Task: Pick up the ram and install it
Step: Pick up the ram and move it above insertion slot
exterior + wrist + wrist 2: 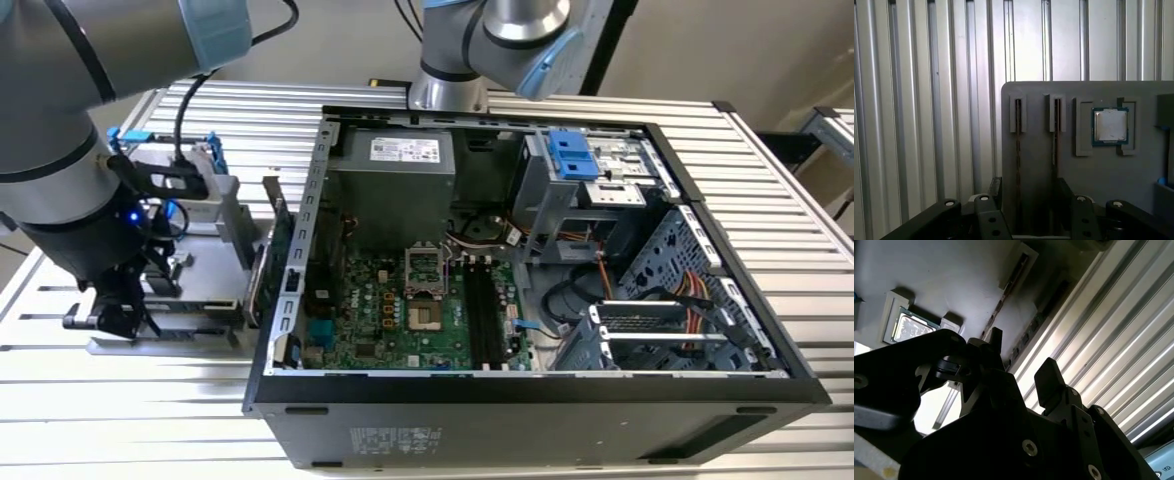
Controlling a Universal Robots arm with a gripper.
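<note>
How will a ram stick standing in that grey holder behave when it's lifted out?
Probably stiff and light: the ram is a thin flat board. Standing on edge in a narrow slot of the grey holder, it may bind if pulled crooked. Its thin edge may slip.

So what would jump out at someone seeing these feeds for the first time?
The open computer case dominates the middle of the exterior view, its motherboard bare. On a grey holder tray to that view's left of the case, the first wrist view shows two ram sticks on edge in slots beside a silver processor chip, with the open end effector poised over them.
</note>
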